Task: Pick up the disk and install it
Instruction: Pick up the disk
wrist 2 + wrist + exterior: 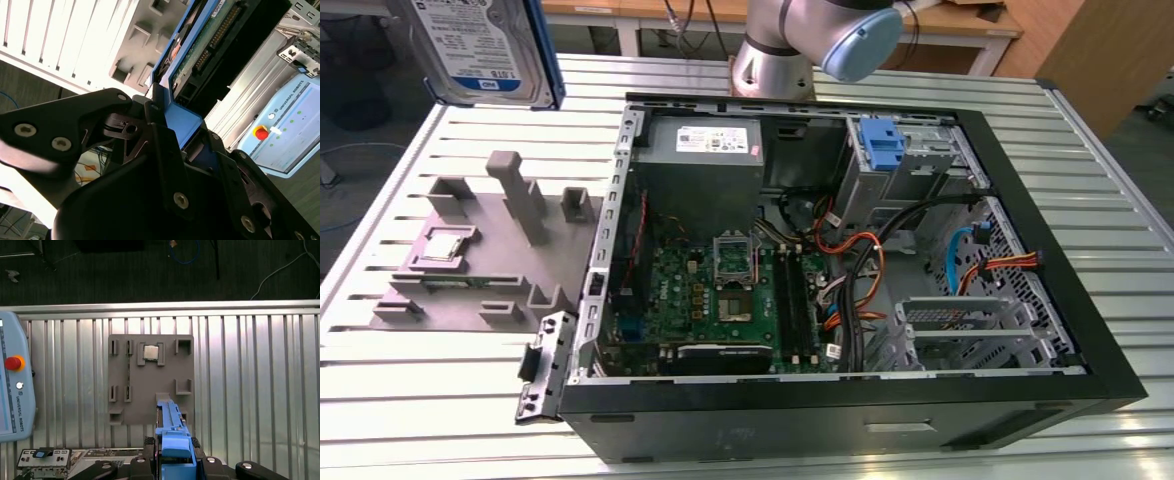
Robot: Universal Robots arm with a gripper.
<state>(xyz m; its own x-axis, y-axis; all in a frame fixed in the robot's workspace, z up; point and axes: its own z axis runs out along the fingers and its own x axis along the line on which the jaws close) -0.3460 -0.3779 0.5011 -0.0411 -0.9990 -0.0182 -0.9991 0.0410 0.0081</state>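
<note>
The disk [480, 50], a silver hard drive with a white-and-blue label and blue rails, hangs upright high at the exterior view's left, above the table's back corner. In both wrist views my gripper [175, 454] [176, 125] is shut on its blue rail end. The disk [171, 422] shows edge-on over the grey fixture [150, 385]; in the second wrist view the disk [202, 47] shows its circuit board and connector side. The open computer case [1067, 330] lies at the exterior view's right.
The grey fixture [480, 270] holds a small square processor chip [443, 245] [151, 353]. Inside the case, a grey drive cage with a blue latch [885, 148] stands at the back. The arm's base [771, 55] rises behind the case. A teach pendant [12, 385] lies beside the fixture.
</note>
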